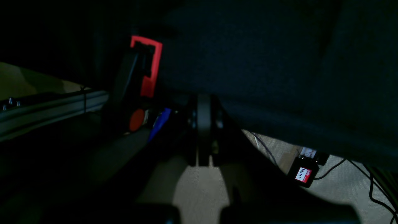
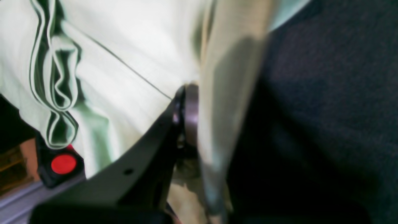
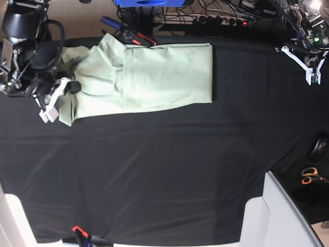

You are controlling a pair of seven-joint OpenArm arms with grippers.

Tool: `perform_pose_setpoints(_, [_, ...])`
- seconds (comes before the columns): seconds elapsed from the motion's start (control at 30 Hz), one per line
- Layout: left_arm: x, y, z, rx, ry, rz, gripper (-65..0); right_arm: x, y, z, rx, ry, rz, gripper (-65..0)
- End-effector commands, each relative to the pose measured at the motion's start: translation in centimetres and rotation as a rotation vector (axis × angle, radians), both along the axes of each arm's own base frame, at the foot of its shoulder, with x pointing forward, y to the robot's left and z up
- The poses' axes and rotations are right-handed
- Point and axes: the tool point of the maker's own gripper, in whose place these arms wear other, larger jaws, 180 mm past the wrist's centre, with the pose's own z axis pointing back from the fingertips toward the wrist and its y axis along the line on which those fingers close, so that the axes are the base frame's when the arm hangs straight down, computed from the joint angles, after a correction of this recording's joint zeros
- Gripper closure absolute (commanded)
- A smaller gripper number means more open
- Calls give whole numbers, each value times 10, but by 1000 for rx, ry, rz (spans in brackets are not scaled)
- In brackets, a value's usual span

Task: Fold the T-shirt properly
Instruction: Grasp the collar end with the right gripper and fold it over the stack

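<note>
The T-shirt [image 3: 154,77] lies partly folded at the far edge of the black tabletop [image 3: 164,175]. The right end effector [image 3: 54,100] is pinching the shirt's bunched end (fabric runs between its jaws in the wrist view). The left end effector [image 3: 312,72] is pressed together, holding nothing, well apart from the shirt.

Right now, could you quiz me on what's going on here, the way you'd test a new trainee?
1. True or false: the T-shirt lies fully spread out flat.
2. Which gripper is shut on the shirt: A) the left gripper, B) the right gripper, C) neither?
3. What covers the table under the shirt?

Key:
1. False; it is partly folded, bunched at one end.
2. B; the left one is shut, holding nothing, away from the shirt.
3. A black cloth.
</note>
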Motion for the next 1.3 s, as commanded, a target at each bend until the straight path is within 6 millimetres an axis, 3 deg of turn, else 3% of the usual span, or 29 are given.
perform_pose_setpoints(0.0, [6, 8, 10, 29, -26, -6, 0, -13, -22, -7, -73, 64, 17, -1])
perform_pose_setpoints(0.13, [5, 8, 8, 26, -23, -4, 0, -13, -49, -6, -111, 83, 0, -1])
perform_pose_setpoints(0.43, [5, 8, 8, 25, -23, -4, 0, 8, -125, 12, -216, 53, -65, -1])
perform_pose_setpoints(0.67, [4, 8, 8, 26, -22, -4, 0, 26, -181, 38, -298, 3, -117, -1])
perform_pose_setpoints(0.87, [4, 8, 8, 26, -21, -6, 0, 34, -181, 55, -348, -40, -62, -1])
perform_pose_setpoints(1.27, [6, 6, 8, 24, -22, -10, 0, 47, -162, 82, -449, -64, -323, -1])
